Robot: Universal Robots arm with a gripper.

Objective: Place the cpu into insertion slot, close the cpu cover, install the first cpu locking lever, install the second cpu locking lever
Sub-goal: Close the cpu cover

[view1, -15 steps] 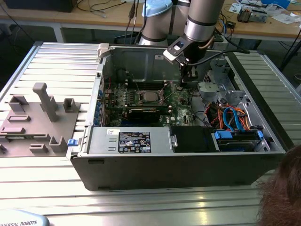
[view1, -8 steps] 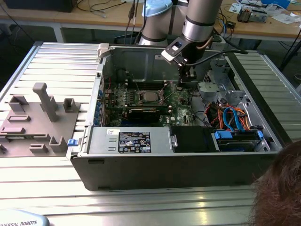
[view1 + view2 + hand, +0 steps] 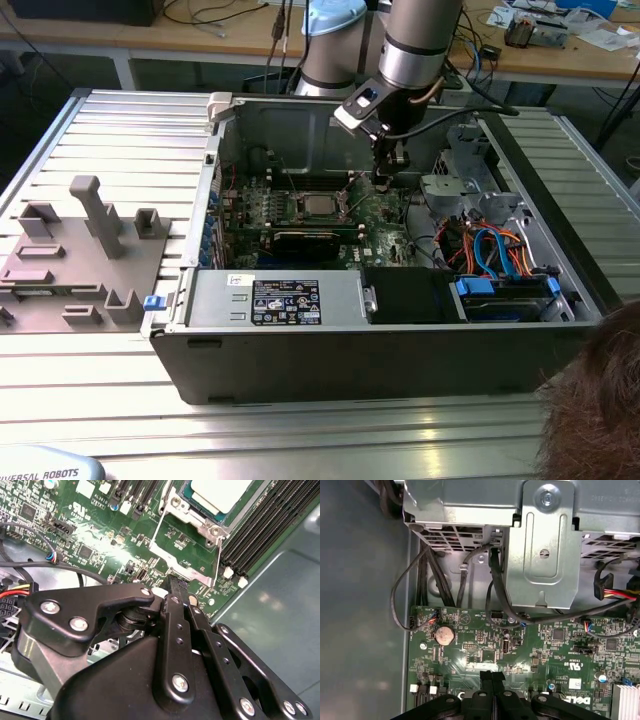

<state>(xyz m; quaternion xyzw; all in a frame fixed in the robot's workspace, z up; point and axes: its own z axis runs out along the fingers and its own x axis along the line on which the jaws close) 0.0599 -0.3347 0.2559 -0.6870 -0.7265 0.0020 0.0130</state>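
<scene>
Cpu (image 3: 220, 492) top matt pale metal; cpu cover (image 3: 198, 523) bright bare metal; motherboard (image 3: 100, 535) glossy green; gripper (image 3: 175, 584) matt black.

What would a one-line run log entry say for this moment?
gripper: shut, nothing held | over motherboard | cpu: seated, apart from gripper

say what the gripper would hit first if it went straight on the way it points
Probably the green motherboard, just beside the socket's metal bracket; depth is unclear, so the gripper could clip that bracket instead.
</scene>
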